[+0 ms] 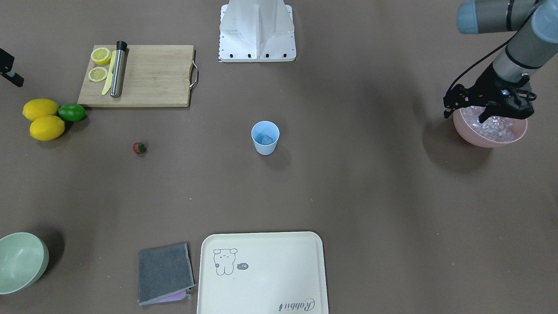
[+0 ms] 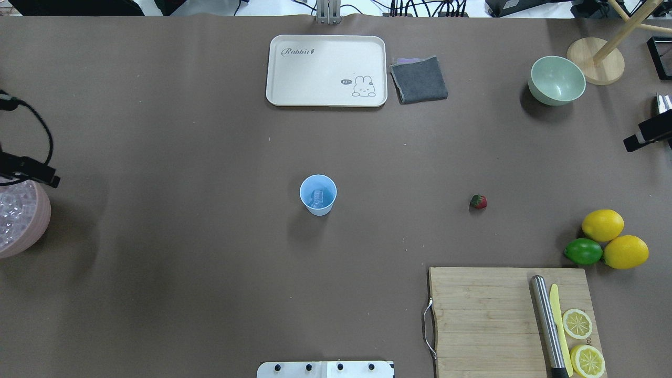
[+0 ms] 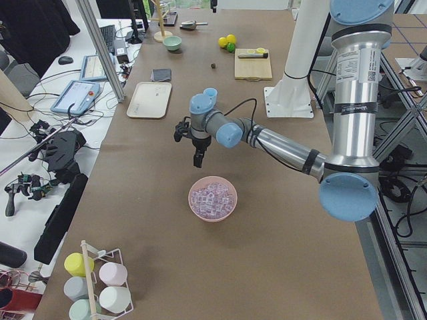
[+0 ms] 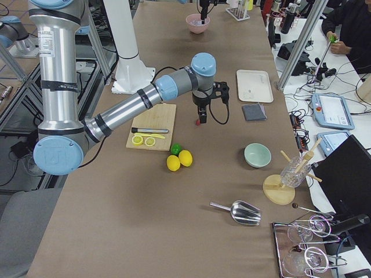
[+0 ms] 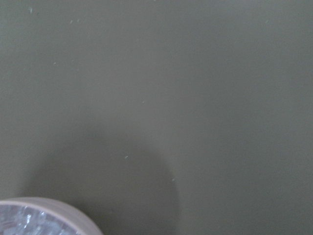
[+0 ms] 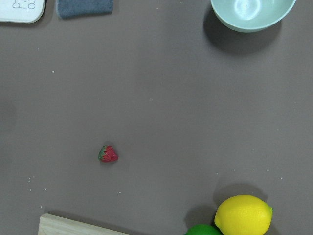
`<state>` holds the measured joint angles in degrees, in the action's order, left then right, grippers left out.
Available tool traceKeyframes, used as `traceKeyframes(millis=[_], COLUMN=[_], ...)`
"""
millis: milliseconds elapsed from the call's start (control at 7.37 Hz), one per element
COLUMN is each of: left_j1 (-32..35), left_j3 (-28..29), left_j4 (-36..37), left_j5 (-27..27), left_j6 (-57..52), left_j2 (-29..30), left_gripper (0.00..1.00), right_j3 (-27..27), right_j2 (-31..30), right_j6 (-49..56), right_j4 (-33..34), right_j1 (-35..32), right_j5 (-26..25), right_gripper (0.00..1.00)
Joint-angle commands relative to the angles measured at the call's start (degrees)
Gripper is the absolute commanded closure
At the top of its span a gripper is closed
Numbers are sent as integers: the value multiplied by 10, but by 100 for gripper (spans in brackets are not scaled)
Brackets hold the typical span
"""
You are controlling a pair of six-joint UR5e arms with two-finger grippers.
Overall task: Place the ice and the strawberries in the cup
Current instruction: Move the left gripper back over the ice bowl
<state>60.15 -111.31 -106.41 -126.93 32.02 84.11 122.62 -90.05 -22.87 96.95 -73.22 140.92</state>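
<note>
Overhead exterior view: the small light blue plastic tumbler (image 2: 318,195) stands mid-table with a clear ice cube (image 2: 317,198) inside, and the small red strawberry (image 2: 478,201) lies well apart. The left gripper (image 1: 464,116) hovers, jaws spread, beside the pink bowl (image 1: 467,131) of ice cubes. The right gripper (image 4: 200,119) is spread.

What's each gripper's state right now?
Left gripper: beside the pink bowl of ice; open.
Right gripper: open.

Brown table (image 2: 157,131) with cup (image 2: 318,195), tray (image 2: 315,79)
</note>
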Motion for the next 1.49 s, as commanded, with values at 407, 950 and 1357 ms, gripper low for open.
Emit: traceKeyframes(millis=[407,950,1357], left_j1=[29,29,26], left_j3=[92,115,111], left_j4=[-187,-186,-187], left_j5=[-50,-50,-51], left_j6=[-6,1,49], left_j2=[-97,-92,-90], left_gripper=[14,24,27], right_j3=[-3,-2,-2], right_j2=[22,24,24], right_j6=[-5,-5,-5], right_j4=[0,1,0], right_j1=[12,14,14], right_j5=[-21,-21,-22], right_gripper=[0,0,0])
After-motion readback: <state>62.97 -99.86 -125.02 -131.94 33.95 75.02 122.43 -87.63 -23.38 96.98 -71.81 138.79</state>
